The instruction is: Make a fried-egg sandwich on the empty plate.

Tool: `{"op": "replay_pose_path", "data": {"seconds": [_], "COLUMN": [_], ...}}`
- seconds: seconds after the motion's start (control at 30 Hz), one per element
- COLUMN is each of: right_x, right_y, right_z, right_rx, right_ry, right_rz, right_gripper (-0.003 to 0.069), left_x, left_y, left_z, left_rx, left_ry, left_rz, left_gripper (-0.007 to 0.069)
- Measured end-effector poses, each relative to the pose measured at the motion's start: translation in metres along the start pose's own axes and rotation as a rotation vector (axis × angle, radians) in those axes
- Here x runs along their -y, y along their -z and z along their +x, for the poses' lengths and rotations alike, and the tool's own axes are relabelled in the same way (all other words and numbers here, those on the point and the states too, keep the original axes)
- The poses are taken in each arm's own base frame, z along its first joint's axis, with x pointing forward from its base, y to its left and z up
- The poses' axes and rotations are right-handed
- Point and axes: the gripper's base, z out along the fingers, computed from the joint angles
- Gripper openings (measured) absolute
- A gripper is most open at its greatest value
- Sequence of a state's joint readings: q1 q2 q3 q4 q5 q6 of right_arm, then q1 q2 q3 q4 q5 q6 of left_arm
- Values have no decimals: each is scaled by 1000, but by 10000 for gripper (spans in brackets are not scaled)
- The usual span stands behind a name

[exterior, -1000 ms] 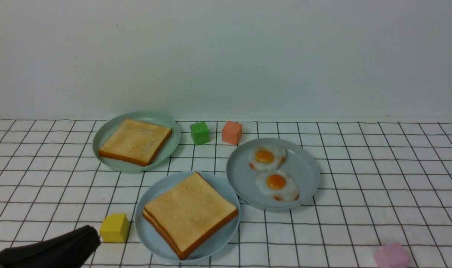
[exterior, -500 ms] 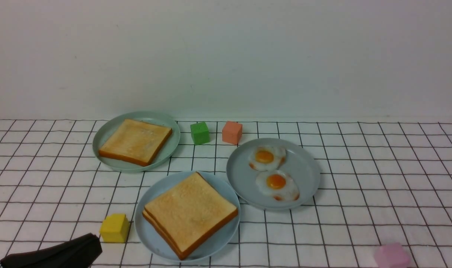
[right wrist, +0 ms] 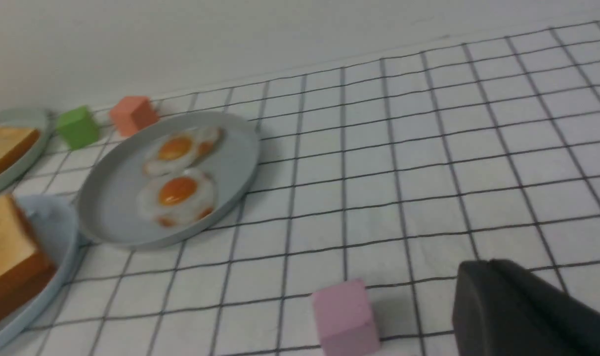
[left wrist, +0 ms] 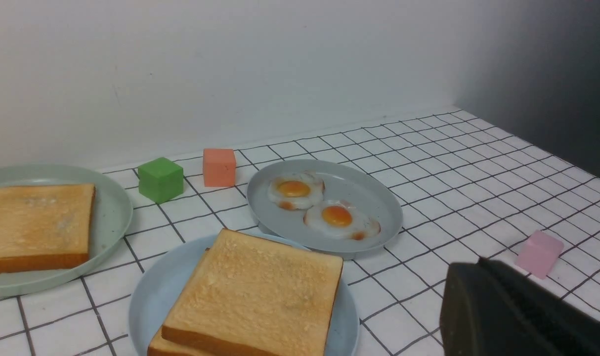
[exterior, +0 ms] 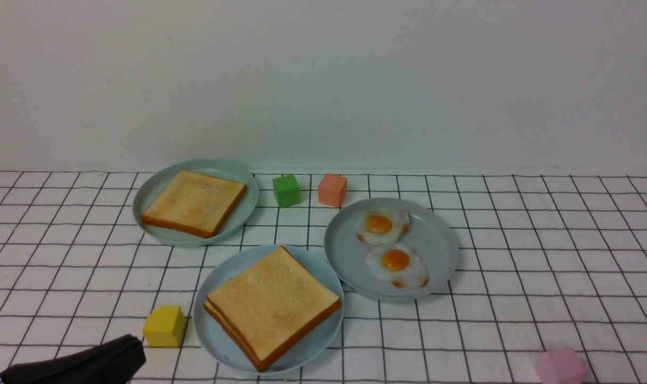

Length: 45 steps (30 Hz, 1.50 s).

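The left gripper (exterior: 78,365) is holding still well above the counter's (exterior: 515,256) near edge; I cannot tell if it is released or clenched. The sandwich (exterior: 273,306) sits stacked on the blue plate (exterior: 209,325). The job looks done.

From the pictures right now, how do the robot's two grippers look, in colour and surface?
Only small parts show. The left gripper is a dark, almost black, matte wedge with rounded edges. The right gripper looks alike: dark charcoal, smooth. No cables, markings or labels are visible.
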State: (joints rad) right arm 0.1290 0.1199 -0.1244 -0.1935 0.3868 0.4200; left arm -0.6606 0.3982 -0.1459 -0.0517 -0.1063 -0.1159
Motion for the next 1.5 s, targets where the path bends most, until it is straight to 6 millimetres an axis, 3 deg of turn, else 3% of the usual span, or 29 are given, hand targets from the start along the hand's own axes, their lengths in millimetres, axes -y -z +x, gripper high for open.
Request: {"op": "replay_pose_path", "data": {"seconds": [0.2, 0.43, 1.5], "right_x": [13, 14, 7], "right_y": [-6, -5, -5], "right_z": [36, 39, 41], "right_rx": [53, 13, -13], "right_ry": [1, 74, 112], "right_rz": [89, 103, 26], "right_gripper": [-12, -12, -4], "left_x": [0, 0, 0], "left_y": [0, 0, 0], "left_z": [0, 1, 1], "left_rx": [-2, -10, -13], "left_ry": [0, 0, 0], "left_rz": [0, -2, -2], "left_gripper": [-13, -13, 13]}}
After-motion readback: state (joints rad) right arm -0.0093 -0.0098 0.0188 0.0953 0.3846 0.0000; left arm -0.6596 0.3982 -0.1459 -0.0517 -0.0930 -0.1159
